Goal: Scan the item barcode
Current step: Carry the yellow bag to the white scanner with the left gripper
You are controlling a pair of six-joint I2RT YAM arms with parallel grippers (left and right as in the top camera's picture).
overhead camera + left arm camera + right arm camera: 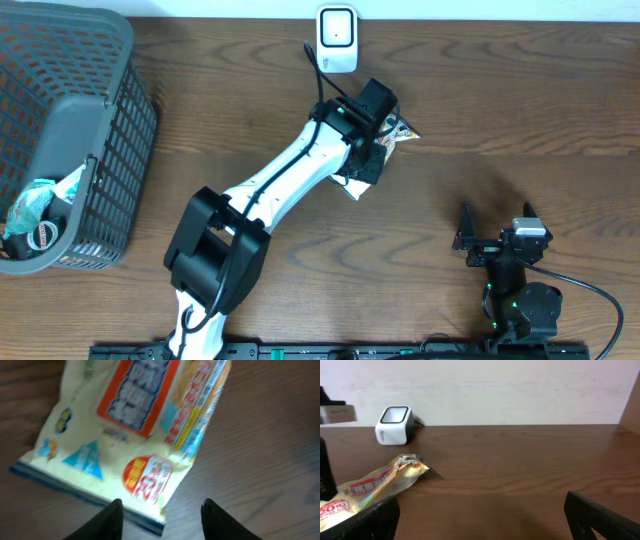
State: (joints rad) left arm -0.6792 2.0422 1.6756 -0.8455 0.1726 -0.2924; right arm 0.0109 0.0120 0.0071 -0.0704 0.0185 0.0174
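The cream-yellow foil snack packet [403, 131] is found lying flat, printed face up, on the brown wooden table [500, 100], just below and to the right of the white box-shaped barcode scanner [337, 38] and apart from it. In the overhead view its long axis is seen to run diagonally from lower left to upper right. The crimped, pointed end is directed to the upper right. Most of its length is covered by the white left arm.

In the left wrist view the packet [125, 435] is shown with a dark blue sealed edge nearest the camera. An orange-red bordered blue panel [135, 395] carries white characters too blurred to be read. A red round badge [147, 477] bears what is read as "20"; the smaller lettering under it cannot be made out. A light blue triangle [87, 457] is printed near the sealed edge.

The left gripper [161, 512] is held over that sealed edge, its fingers apart. A corner of the packet lies between them, and bare wood is visible beside the right-hand finger; no grip is seen.

The right gripper [480, 520] is parked raised above the table, well apart from the packet [375, 482], with its jaws spread wide and nothing between them. The scanner [394, 425] is seen beyond.

A grey plastic lattice basket [120, 120] is noted at the table's left edge.
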